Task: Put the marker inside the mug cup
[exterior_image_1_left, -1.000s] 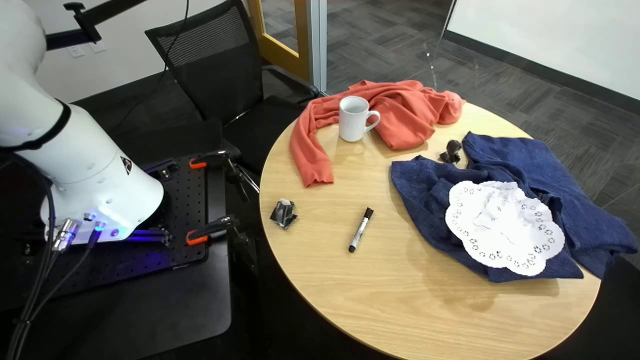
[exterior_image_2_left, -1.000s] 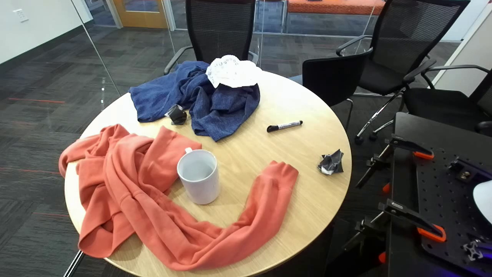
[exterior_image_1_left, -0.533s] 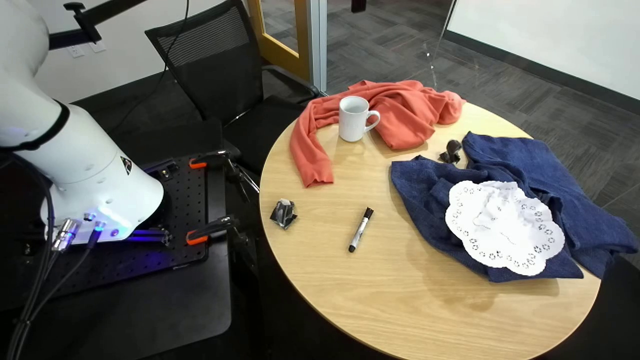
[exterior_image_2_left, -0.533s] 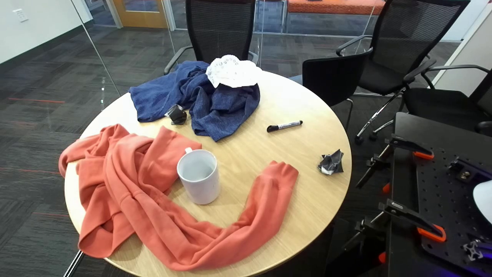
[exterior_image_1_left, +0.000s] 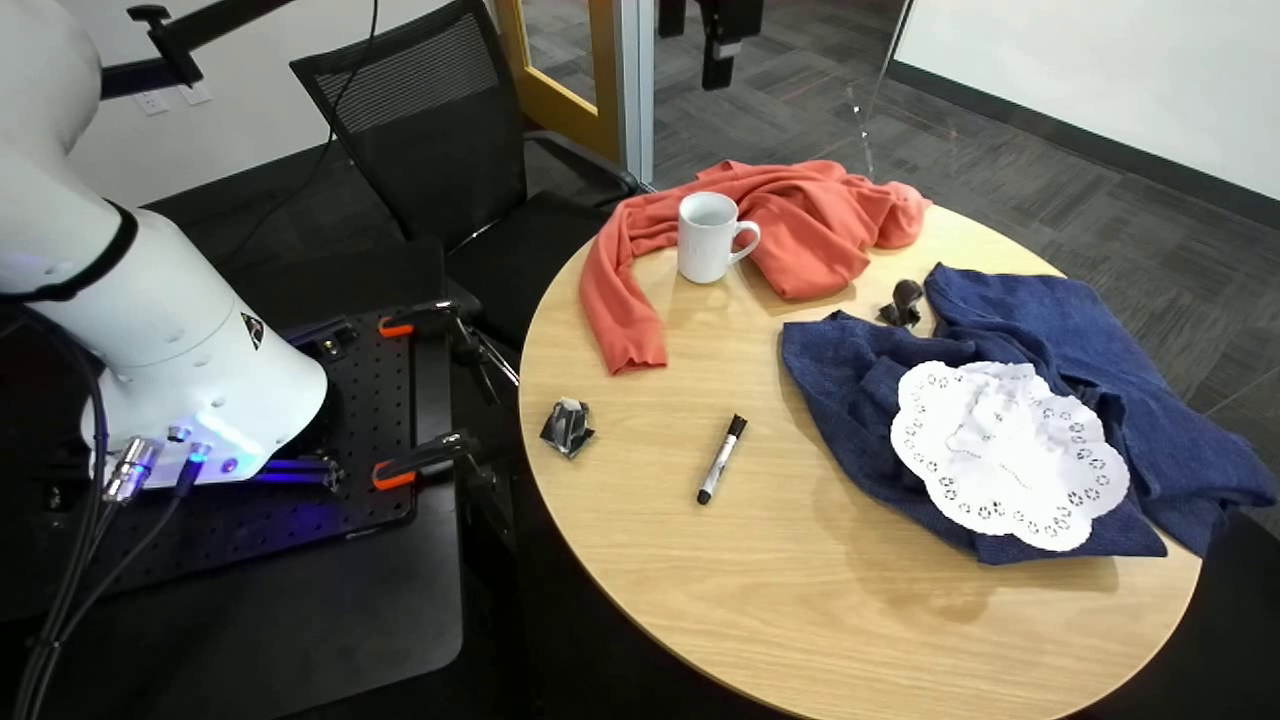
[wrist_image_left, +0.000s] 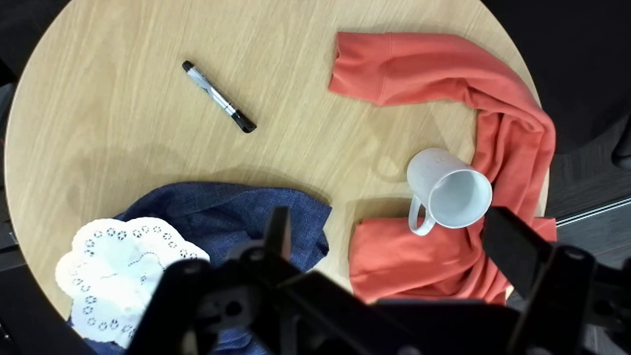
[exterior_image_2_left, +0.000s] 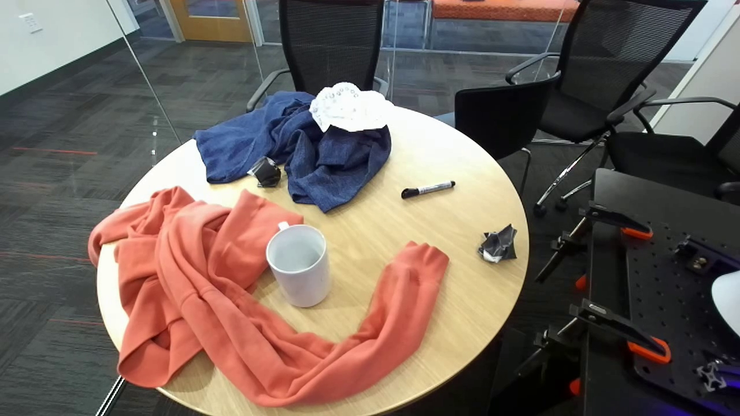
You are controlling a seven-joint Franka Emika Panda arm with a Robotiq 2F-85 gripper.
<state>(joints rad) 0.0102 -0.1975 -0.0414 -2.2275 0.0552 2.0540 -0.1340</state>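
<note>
The marker (wrist_image_left: pixel 217 96) lies well apart from, and apparently below, the wide-spread, empty jaws.

Black chairs (exterior_image_2_left: pixel 332 46) stand near a round, pale wood tabletop (exterior_image_1_left: pixel 780 570) on dark gray carpet (exterior_image_2_left: pixel 52 202) streaked with red. A white wall (exterior_image_2_left: pixel 63 49) carries an outlet (exterior_image_2_left: pixel 31 23) above a baseboard (exterior_image_2_left: pixel 69 69). At the back are a wooden door (exterior_image_2_left: pixel 217 30) and, through glass (exterior_image_2_left: pixel 395 63), an orange bench (exterior_image_2_left: pixel 503 10). The tabletop's far side is brightly lit.

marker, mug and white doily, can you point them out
Marker (wrist_image_left: pixel 218 96): wrist view, middle of the barrel
Mug (exterior_image_1_left: pixel 705 244): exterior view, outer wall
White doily (exterior_image_1_left: pixel 1010 456): exterior view, near its centre
</note>
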